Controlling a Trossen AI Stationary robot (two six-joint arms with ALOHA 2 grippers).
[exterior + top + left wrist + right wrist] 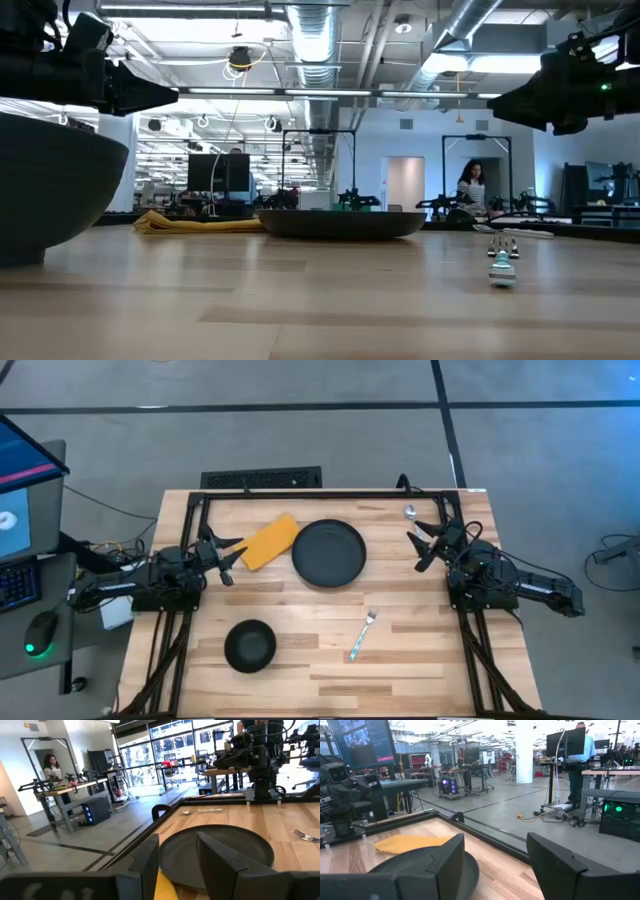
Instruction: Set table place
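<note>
Two arms sit at opposite sides of the table, neither holding anything. Left gripper hovers at the left edge, fingers part open, pointing toward the yellow-orange cloth, tips just beside its near corner; touching or not, can't tell. Left wrist view shows its fingers apart with a strip of cloth and the black plate between and beyond them. Right gripper hovers near the right edge, fingers also part open, aimed at the plate but well apart from it; right wrist view shows both fingers parted, plate and cloth ahead. Plate sits at the table's far centre, cloth lying diagonally just left of it, its corner at the plate rim. Spoon lies near the far right corner, just beyond the right gripper. Fork lies tilted on the near right-centre planks, apart from everything. Black bowl stands upright at near left-centre, well apart from the plate. Low view: bowl looms at left, plate mid-distance, fork at right. A person sits in the room behind.
</note>
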